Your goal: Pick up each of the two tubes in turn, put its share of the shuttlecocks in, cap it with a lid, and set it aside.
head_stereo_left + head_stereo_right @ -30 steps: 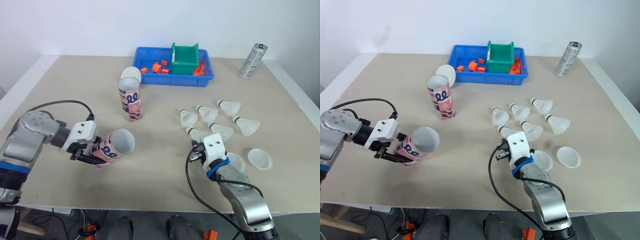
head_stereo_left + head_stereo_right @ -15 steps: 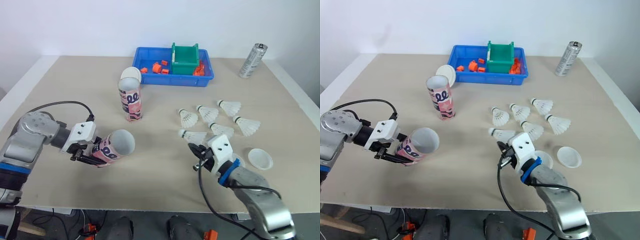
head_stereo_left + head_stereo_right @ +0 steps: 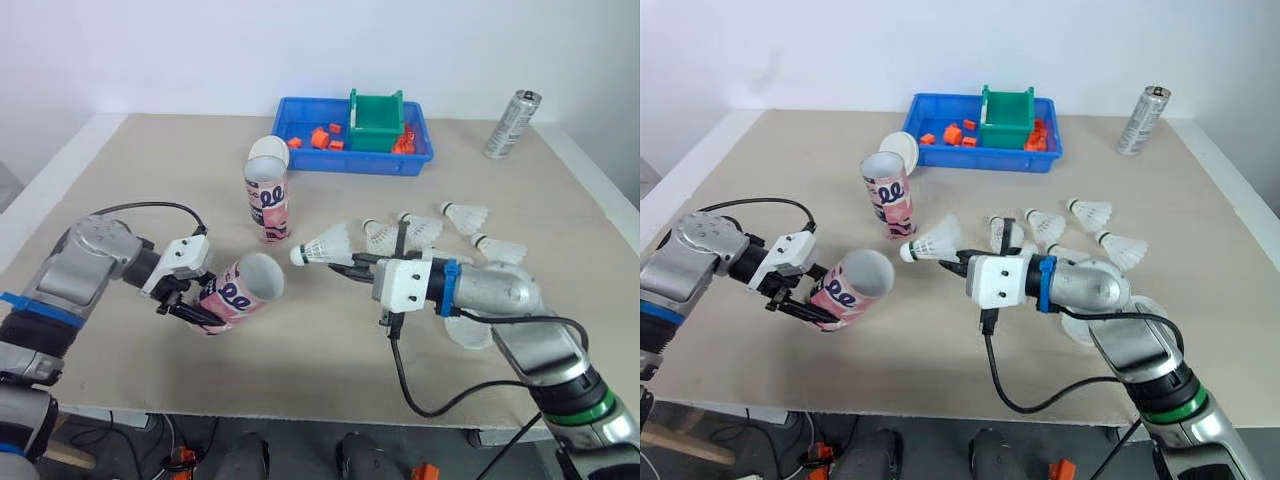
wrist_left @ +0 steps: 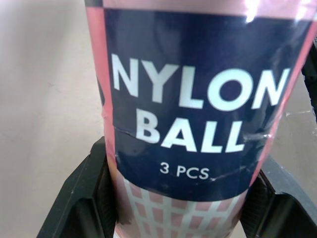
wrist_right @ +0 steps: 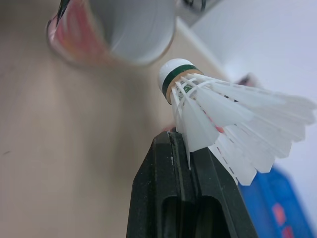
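Here, a shuttlecock (image 3: pixel 325 245) is shown pinched by the edge of its white skirt in the clenched fingers of the right gripper (image 3: pixel 345 262). Its green-banded cork is turned toward the open mouth of a pink "Nylon Ball" tube (image 3: pixel 240 290). That tube is clamped near its base by the left gripper (image 3: pixel 200 303), whose fingers (image 4: pixel 84 198) are pressed against both sides, and it is held tilted above the table (image 3: pixel 120 200).

Both are carried nearer the robot than the upright tube (image 3: pixel 268 200), the held tube to its left and the shuttlecock to its right. Cork and mouth are near but apart. The loose shuttlecocks (image 3: pixel 462 213) are seen lying to the right of the upright tube. A white lid (image 3: pixel 268 150) is seen just behind it, a blue tray (image 3: pixel 300 160) farther behind, and a drinks can (image 3: pixel 512 110) well off to the right.

The filling of the first tube is judged to have barely begun, and neither tube has been capped.

The thin grip on the skirt is judged the chief risk. If the cork is caught on the tube's rim, the shuttlecock could be twisted or pulled free and dropped. Because the tube is gripped low, a sideways push at its mouth could swing it within the fingers. An approach off the tube's axis could crush the skirt against the rim.
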`<state>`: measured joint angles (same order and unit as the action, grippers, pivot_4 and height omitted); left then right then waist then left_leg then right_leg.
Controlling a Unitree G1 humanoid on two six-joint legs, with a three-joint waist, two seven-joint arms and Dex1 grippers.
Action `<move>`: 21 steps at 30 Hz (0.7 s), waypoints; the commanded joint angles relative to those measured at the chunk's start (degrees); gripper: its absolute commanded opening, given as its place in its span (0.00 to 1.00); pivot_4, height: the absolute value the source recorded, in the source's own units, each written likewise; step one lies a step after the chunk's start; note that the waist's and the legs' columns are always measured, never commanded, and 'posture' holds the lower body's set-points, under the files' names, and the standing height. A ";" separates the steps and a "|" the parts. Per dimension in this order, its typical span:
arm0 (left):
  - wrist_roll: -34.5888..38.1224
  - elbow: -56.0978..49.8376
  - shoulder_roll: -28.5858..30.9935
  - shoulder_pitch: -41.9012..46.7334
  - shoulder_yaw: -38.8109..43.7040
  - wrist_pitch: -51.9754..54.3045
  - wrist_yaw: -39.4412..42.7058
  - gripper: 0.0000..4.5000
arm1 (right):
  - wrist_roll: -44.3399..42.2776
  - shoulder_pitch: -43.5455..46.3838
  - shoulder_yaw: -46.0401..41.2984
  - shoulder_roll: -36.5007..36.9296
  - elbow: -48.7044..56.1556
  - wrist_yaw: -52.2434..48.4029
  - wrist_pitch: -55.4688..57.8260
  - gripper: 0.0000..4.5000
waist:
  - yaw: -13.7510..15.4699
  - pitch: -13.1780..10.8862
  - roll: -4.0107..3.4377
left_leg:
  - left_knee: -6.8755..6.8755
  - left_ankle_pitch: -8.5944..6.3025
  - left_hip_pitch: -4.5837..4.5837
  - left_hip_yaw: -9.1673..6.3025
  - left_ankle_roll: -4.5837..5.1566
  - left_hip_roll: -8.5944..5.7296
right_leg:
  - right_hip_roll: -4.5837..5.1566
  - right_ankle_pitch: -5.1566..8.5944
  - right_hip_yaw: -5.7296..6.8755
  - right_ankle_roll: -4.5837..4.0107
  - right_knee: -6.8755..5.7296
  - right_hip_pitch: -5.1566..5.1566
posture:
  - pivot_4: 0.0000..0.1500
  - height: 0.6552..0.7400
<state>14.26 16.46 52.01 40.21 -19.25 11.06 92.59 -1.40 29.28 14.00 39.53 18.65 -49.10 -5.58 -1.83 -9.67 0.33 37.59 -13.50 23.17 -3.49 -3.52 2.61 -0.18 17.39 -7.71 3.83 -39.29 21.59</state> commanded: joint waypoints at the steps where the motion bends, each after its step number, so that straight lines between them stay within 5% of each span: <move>1: -1.63 1.50 -1.33 -0.38 -4.54 -0.61 -0.09 0.62 | -1.69 3.09 -1.59 -1.73 -0.08 -0.53 -3.56 0.00 | 0.00 0.00 0.00 | 0.00 0.04 -0.01 0.00 0.05 0.00 | 0.00 -0.02 -0.01 0.04 0.00 -0.01 | 1.00 0.98; 10: -1.49 7.57 -6.09 9.91 -1.68 -1.03 -0.09 0.62 | -1.66 1.59 -0.67 -2.05 -1.60 -3.19 -7.50 0.00 | 0.34 -0.19 0.26 | 0.00 0.35 0.03 -0.14 0.39 -0.07 | -0.07 -0.04 0.01 0.25 0.01 -0.12 | 1.00 0.98; 21: -1.30 5.88 -3.73 8.81 -5.52 -0.35 -0.09 0.62 | 2.10 0.99 -0.40 -2.41 -7.08 -3.20 -10.27 0.00 | -0.85 -0.25 0.35 | -0.31 0.29 0.29 -0.42 0.50 0.09 | -0.30 -0.15 0.20 -0.48 -0.01 0.29 | 1.00 0.98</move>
<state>13.00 23.15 47.35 49.66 -23.95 10.41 92.46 0.43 29.56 13.89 37.10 10.72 -52.34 -14.52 -2.68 -9.91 0.68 37.27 -13.21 23.46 -3.92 -3.02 2.70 -0.48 17.24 -7.51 3.35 -39.30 21.89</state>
